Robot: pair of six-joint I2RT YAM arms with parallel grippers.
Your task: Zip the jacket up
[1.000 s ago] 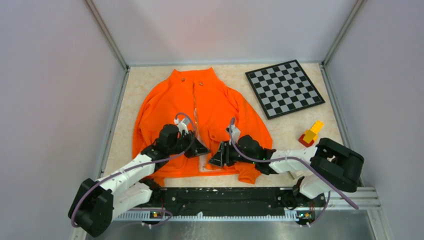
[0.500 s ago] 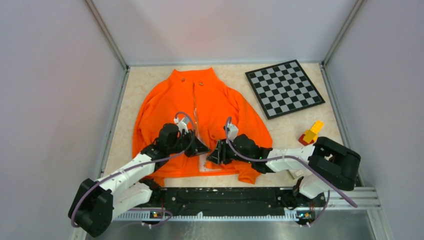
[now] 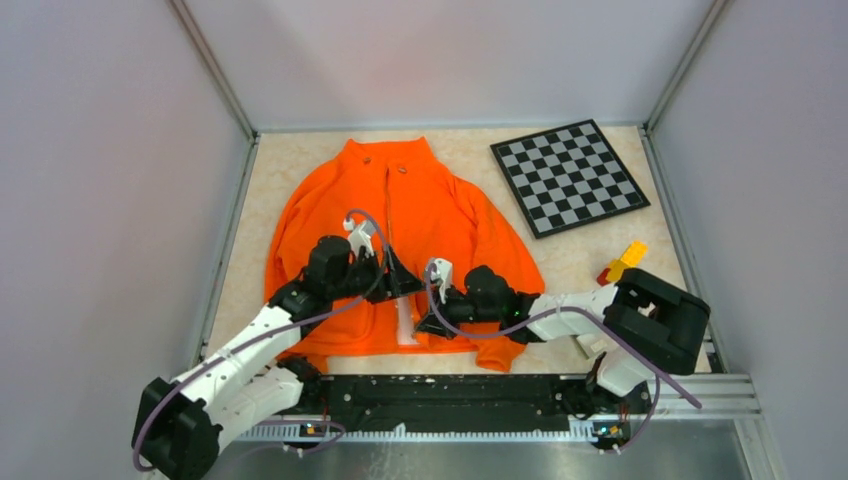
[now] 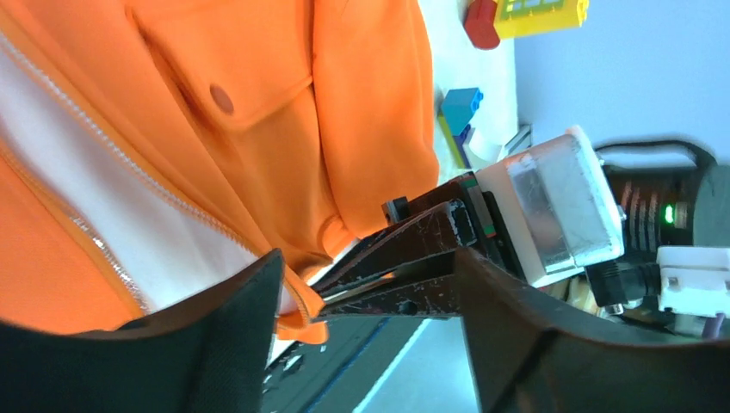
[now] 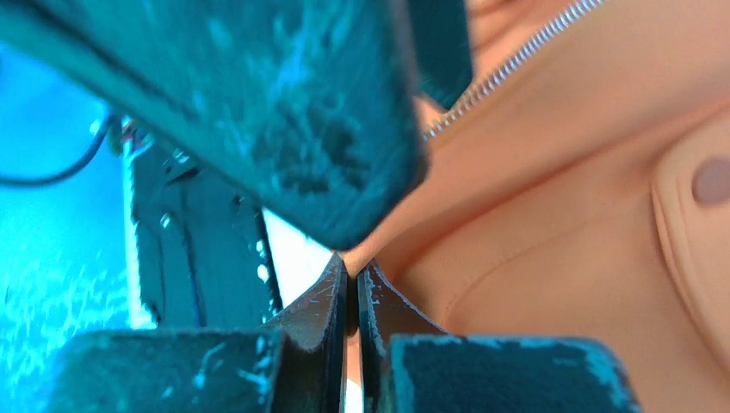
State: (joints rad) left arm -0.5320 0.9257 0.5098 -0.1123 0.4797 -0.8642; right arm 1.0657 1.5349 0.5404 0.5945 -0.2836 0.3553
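Now the jacket (image 3: 440, 210) lies flat on the table (image 3: 575, 258), collar away from the arms, with its zipper (image 5: 504, 75) parted at the lower end. The right gripper (image 5: 353, 277) pinches the hem corner beside the zipper. The left gripper (image 3: 398, 287), fingers spread, hangs over the front, clasping nothing. One chessboard (image 3: 567, 176) lies beside the single jacket.

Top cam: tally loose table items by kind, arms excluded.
jacket: 1
chessboard: 1
toy-brick cluster (yellow, red): 1, brick count unclear
toy-brick cluster (blue, green), partly under the right arm: 1
Total: 4
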